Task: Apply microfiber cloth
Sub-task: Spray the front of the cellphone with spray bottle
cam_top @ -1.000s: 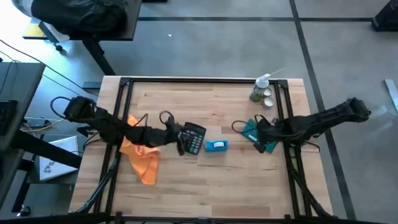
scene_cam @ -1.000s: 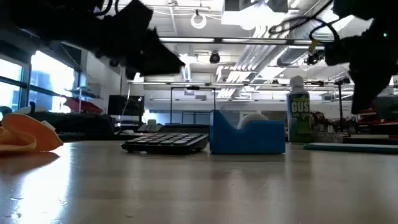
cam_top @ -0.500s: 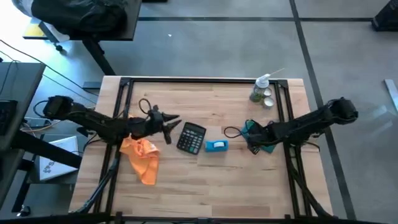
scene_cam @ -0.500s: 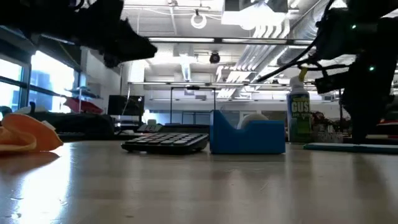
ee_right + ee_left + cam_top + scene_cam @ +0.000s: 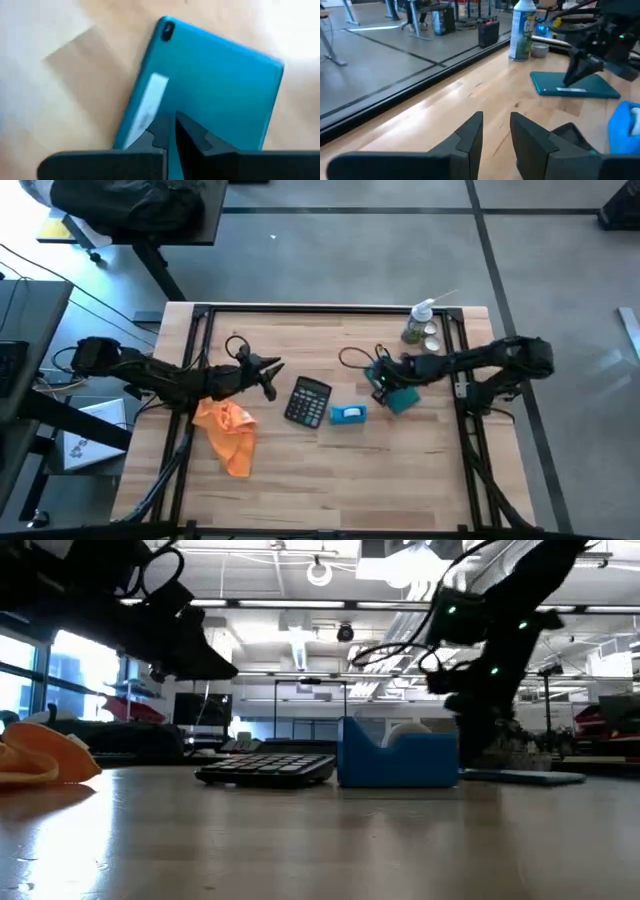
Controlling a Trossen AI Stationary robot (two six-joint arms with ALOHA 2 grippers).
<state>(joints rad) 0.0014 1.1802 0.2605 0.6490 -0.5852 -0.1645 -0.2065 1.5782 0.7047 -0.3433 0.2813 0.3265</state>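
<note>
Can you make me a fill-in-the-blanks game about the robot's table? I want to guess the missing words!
1. The microfiber cloth lying on the table is coloured ____.
2. The right tool hangs over the flat ____ tablet, fingers shut.
3. The small blue box sits between the tablet and the black ____.
4. The left tool holds ____.

Missing words: orange; teal; calculator; nothing

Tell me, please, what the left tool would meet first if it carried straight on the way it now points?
Probably nothing nearby: the left tool points over bare table toward the spray bottle and the teal tablet beside it. Depth is unclear; the right tool over the tablet may come first.
</note>
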